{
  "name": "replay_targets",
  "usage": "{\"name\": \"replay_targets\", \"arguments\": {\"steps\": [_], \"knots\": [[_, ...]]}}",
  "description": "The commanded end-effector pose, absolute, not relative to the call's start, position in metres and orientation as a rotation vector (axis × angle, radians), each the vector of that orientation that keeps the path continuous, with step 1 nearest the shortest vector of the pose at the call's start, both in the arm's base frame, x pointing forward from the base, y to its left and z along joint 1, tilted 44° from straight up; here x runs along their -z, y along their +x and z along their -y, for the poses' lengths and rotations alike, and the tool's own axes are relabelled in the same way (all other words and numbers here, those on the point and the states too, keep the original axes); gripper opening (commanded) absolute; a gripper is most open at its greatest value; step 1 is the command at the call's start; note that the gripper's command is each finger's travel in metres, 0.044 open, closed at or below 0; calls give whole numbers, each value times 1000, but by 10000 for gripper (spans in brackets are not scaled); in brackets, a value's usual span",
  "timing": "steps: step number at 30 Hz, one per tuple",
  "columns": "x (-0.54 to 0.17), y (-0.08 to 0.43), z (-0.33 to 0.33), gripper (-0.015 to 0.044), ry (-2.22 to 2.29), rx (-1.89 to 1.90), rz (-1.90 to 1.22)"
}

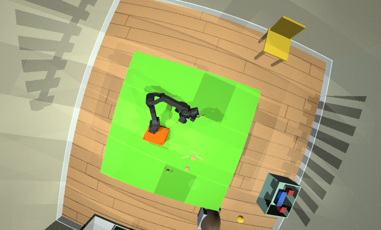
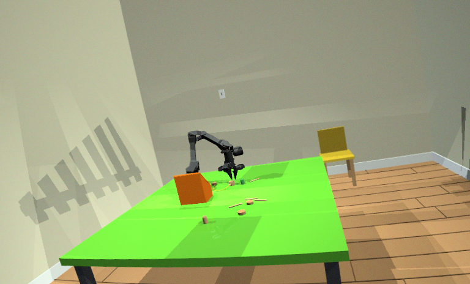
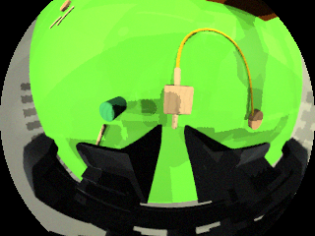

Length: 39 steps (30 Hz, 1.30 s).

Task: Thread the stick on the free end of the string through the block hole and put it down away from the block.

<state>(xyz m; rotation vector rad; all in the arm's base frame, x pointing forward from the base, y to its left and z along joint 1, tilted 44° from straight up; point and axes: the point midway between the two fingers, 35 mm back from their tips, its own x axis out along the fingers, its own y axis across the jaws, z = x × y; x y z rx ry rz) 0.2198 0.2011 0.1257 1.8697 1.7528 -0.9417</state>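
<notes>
The black end effector (image 1: 193, 116) (image 2: 233, 178) (image 3: 173, 128) points down over a green tabletop (image 1: 213, 171) (image 2: 194, 239) (image 3: 123, 54), its tapered fingers parted with nothing between them. Just beyond the fingertips in the wrist view, the stick (image 3: 177, 76) pokes from opposite sides of a pale wooden block (image 2: 231, 182) (image 3: 178, 99), its far end joined to a yellow string (image 1: 170, 118) (image 2: 223, 190) (image 3: 213, 30). The string arcs to a round wooden button (image 2: 213, 183) (image 3: 255, 119). From the top, the arm hides the block; the exterior and wrist views show it, along with a green cylinder (image 2: 242, 181) (image 3: 112, 108) near a loose stick (image 1: 201, 116) (image 2: 254, 180) (image 3: 100, 134). The arm (image 1: 171, 100) (image 2: 212, 139), angular and matte black, rises, bends at the elbow and slopes toward its lowered wrist. Farther out, the exterior view reveals the upright sides of an orange wedge-shaped block (image 1: 157, 136) (image 2: 192, 189), slender pale sticks, flat wooden discs and a small upright wooden cylinder (image 1: 167, 170) (image 2: 205, 220).
</notes>
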Motion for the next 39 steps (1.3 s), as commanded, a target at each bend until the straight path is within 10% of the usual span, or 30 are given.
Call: {"name": "replay_targets", "arguments": {"steps": [1, 39], "knots": [[-118, 218, -206, 124, 1869, 957, -1751], [-110, 216, -217, 0, 1873, 955, -1757]]}}
